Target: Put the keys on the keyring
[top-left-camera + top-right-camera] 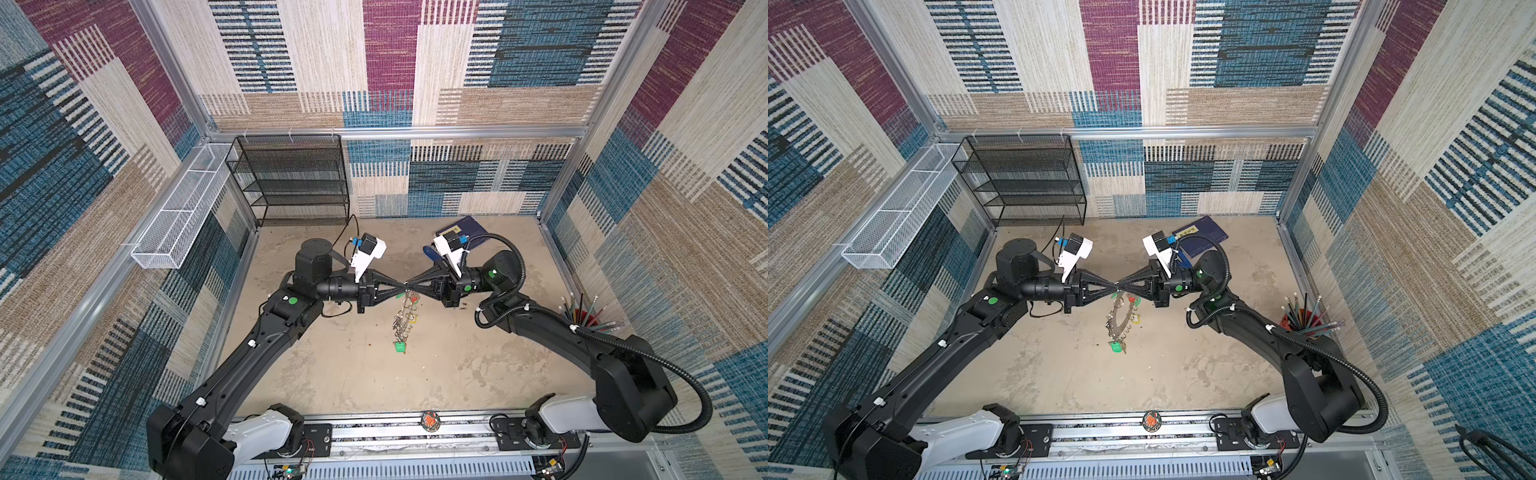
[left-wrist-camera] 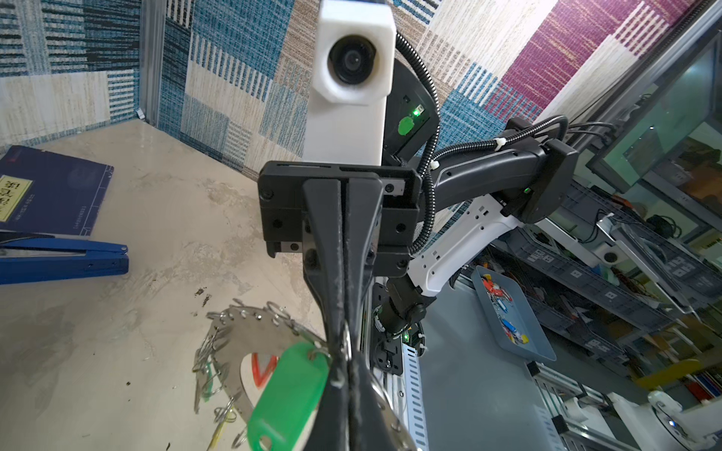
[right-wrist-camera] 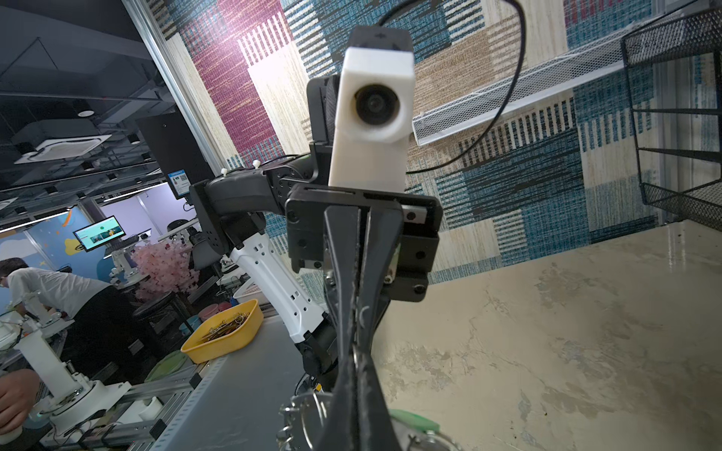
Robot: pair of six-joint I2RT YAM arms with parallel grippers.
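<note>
The keyring [image 1: 401,322] [image 1: 1109,320] hangs in the air over the middle of the table. It is a grey metal disc rimmed with small split rings and coloured tags. My left gripper [image 1: 404,286] [image 2: 344,375] and right gripper [image 1: 411,286] [image 3: 357,363] meet tip to tip at its top, both shut on the split ring there. A green tag [image 2: 289,394] [image 3: 410,416] dangles just beside the tips. Another green tag [image 1: 400,347] hangs at the keyring's lowest point. The keys themselves are too small to make out.
A black mesh shelf [image 1: 291,178] stands at the back left, with a white mesh basket [image 1: 178,216] on the left wall. A blue book [image 1: 461,230] and a blue stapler [image 2: 62,259] lie at the back right. A cup of pencils [image 1: 590,320] stands at the right edge.
</note>
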